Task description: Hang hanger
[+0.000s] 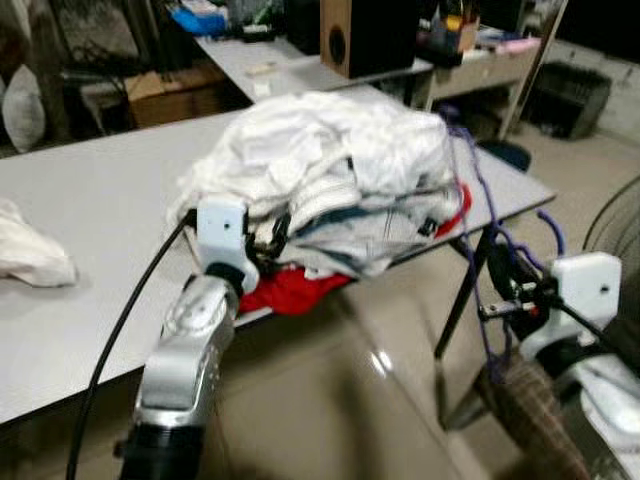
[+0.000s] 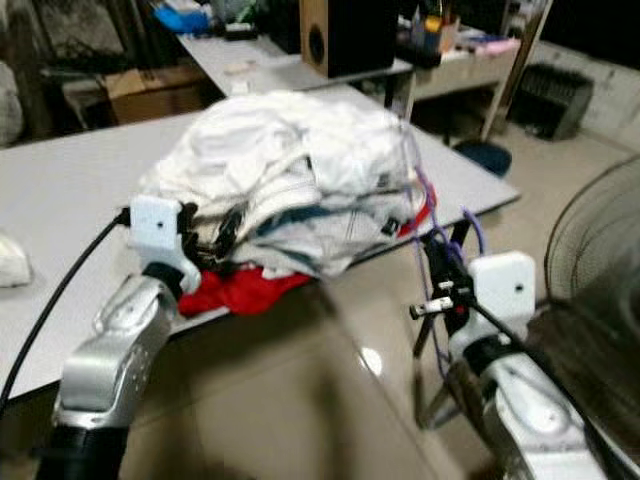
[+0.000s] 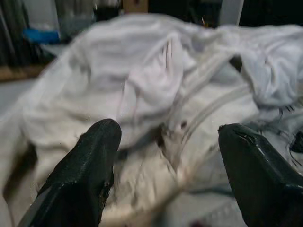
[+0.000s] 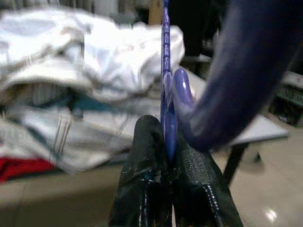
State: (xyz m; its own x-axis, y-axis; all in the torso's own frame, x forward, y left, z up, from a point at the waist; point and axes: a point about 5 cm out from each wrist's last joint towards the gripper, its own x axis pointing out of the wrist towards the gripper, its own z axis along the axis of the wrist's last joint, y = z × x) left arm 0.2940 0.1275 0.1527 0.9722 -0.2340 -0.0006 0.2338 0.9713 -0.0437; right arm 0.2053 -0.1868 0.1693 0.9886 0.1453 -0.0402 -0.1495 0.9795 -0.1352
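Pile of white laundry (image 1: 330, 175) sits on the grey surface (image 1: 90, 210), with a red garment (image 1: 290, 290) under it at the near edge. Left gripper (image 3: 165, 151) is at the pile's 7 o'clock side, jaws wide apart, nothing between them, white cloth just ahead. Right gripper (image 4: 165, 151) is off the surface's edge at the pile's 4 o'clock, above the floor (image 1: 330, 400), jaws clamped tight on a purple hanger (image 4: 166, 94). Hanger runs up from the jaws beside the pile's right side. Fan (image 2: 600, 260) at far right. Speaker (image 1: 365, 35) at 12 o'clock behind the pile.
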